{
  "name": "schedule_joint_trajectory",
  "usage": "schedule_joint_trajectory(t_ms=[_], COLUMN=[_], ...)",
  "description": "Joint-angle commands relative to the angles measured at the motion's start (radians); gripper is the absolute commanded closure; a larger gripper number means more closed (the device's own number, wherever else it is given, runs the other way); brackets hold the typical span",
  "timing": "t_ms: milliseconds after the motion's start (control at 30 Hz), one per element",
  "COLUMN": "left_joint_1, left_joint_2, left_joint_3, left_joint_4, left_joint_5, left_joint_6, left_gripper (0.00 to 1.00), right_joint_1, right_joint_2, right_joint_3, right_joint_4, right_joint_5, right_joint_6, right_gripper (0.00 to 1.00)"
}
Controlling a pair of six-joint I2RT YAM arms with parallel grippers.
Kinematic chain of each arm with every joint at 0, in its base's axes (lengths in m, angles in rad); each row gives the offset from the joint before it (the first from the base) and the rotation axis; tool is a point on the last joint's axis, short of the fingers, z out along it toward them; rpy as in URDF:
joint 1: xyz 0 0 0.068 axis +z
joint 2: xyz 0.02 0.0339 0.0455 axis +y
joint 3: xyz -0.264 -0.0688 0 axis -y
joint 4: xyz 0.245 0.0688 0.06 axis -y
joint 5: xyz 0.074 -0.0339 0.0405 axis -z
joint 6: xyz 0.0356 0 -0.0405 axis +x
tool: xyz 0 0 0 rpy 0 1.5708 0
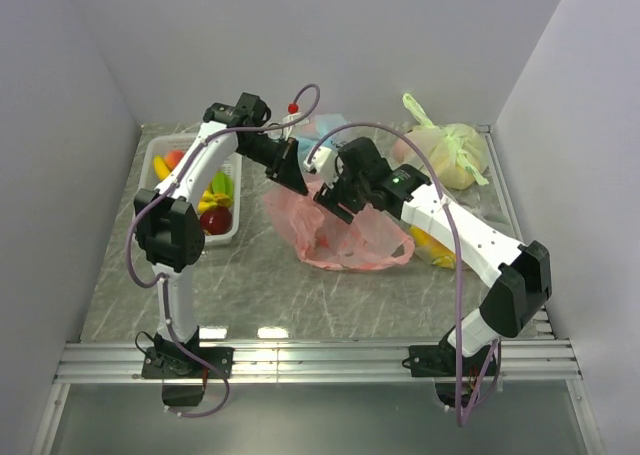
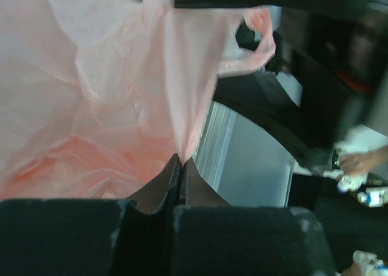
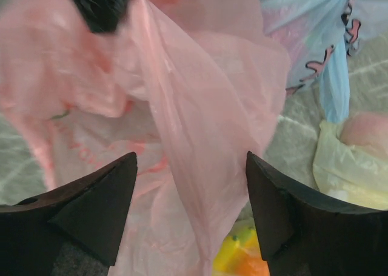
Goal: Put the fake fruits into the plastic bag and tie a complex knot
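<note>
Top external shows the plastic bag (image 1: 350, 245) mid-table, with the basket (image 1: 157, 161) of fake fruits (image 1: 215, 203) at its 9 o'clock. The left gripper (image 2: 180, 162) pinches the bag's film tight. The right gripper (image 3: 191, 185) gapes wide, gripping nothing, with film hanging between its fingers.

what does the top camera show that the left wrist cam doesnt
Only the top view: the white basket holding fake fruits at the left, the pale green bag at the back right, and both arms over the table. Only the left wrist view: the left gripper shut on a fold of the pink bag, and one loop handle seen close up. Both show the pink bag.
</note>
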Motion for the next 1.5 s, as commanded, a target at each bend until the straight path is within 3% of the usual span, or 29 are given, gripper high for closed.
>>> schedule_joint_trajectory(t_ms=[0, 100, 133, 167, 200, 267, 300, 333, 367, 400, 467, 533, 600, 633, 667, 767, 833, 967, 1033, 1133, 1233, 1300, 1467], left_joint_1=[0.022, 0.047, 0.056, 0.073, 0.080, 0.108, 0.119, 0.126, 0.136, 0.136, 0.131, 0.122, 0.064, 0.033, -0.017, -0.015, 0.017, 0.195, 0.279, 0.394, 0.468, 0.519, 0.542], left_joint_2=[-0.003, 0.006, 0.019, 0.025, 0.023, -0.023, -0.047, -0.113, -0.144, -0.174, -0.279, -0.395, -0.476, -0.548, -0.581, -0.649, -0.620, -0.509, -0.474, -0.414, -0.318, -0.258, -0.113], left_joint_3=[0.019, 0.054, 0.068, 0.095, 0.093, 0.064, 0.010, -0.030, -0.094, -0.119, -0.229, -0.327, -0.497, -0.556, -0.658, -0.722, -0.669, -0.463, -0.435, -0.365, -0.262, -0.161, -0.026], left_joint_4=[-0.126, -0.125, -0.125, -0.114, -0.038, 0.087, 0.155, 0.344, 0.412, 0.461, 0.587, 0.651, 0.730, 0.759, 0.817, 0.877, 0.822, 0.626, 0.575, 0.454, 0.338, 0.294, 0.308], left_joint_5=[0.123, 0.151, 0.169, 0.170, 0.151, 0.110, 0.037, -0.011, -0.072, -0.120, -0.272, -0.394, -0.515, -0.586, -0.729, -0.862, -0.820, -0.768, -0.760, -0.642, -0.633, -0.648, -0.711], left_joint_6=[0.134, 0.149, 0.146, 0.134, 0.098, -0.042, -0.094, -0.227, -0.287, -0.295, -0.298, -0.285, -0.246, -0.158, -0.136, -0.159, -0.165, -0.228, -0.214, -0.046, 0.074, 0.146, 0.130], left_gripper=[1.00, 1.00, 0.99, 0.96, 0.85, 0.75, 0.64, 0.55, 0.50, 0.32, 0.22, 0.02, 0.01, 0.01, 0.01, 0.01, 0.01, 0.02, 0.02, 0.04, 0.04, 0.13, 0.18], right_joint_1=[-0.006, -0.017, -0.023, -0.037, -0.043, -0.079, -0.092, -0.107, -0.139, -0.155, -0.187, -0.228, -0.241, -0.242, -0.244, -0.247, -0.245, -0.248, -0.255, -0.270, -0.288, -0.299, -0.301], right_joint_2=[-0.022, -0.007, 0.001, 0.016, 0.024, 0.045, 0.055, 0.065, 0.091, 0.105, 0.154, 0.173, 0.173, 0.176, 0.182, 0.168, 0.155, 0.148, 0.150, 0.154, 0.158, 0.161, 0.156], right_joint_3=[-0.043, -0.045, -0.033, 0.001, 0.021, 0.076, 0.096, 0.122, 0.178, 0.203, 0.266, 0.282, 0.260, 0.259, 0.256, 0.233, 0.213, 0.182, 0.184, 0.187, 0.194, 0.196, 0.187], right_joint_4=[0.082, 0.044, -0.001, -0.031, -0.064, -0.147, -0.175, -0.236, -0.270, -0.299, -0.355, -0.362, -0.339, -0.336, -0.336, -0.327, -0.309, -0.316, -0.315, -0.304, -0.306, -0.301, -0.300], right_joint_5=[0.091, 0.050, 0.029, 0.018, -0.052, -0.128, -0.166, -0.250, -0.298, -0.329, -0.428, -0.496, -0.537, -0.541, -0.554, -0.555, -0.522, -0.505, -0.515, -0.510, -0.514, -0.516, -0.511], right_joint_6=[-0.079, -0.080, -0.074, -0.056, -0.045, -0.005, 0.013, 0.032, 0.067, 0.093, 0.156, 0.191, 0.225, 0.233, 0.250, 0.277, 0.303, 0.297, 0.294, 0.282, 0.274, 0.280, 0.285], right_gripper=[0.27, 0.58, 0.83, 0.97, 1.00, 1.00, 1.00, 1.00, 1.00, 1.00, 1.00, 1.00, 1.00, 1.00, 1.00, 1.00, 1.00, 1.00, 1.00, 1.00, 1.00, 1.00, 1.00])
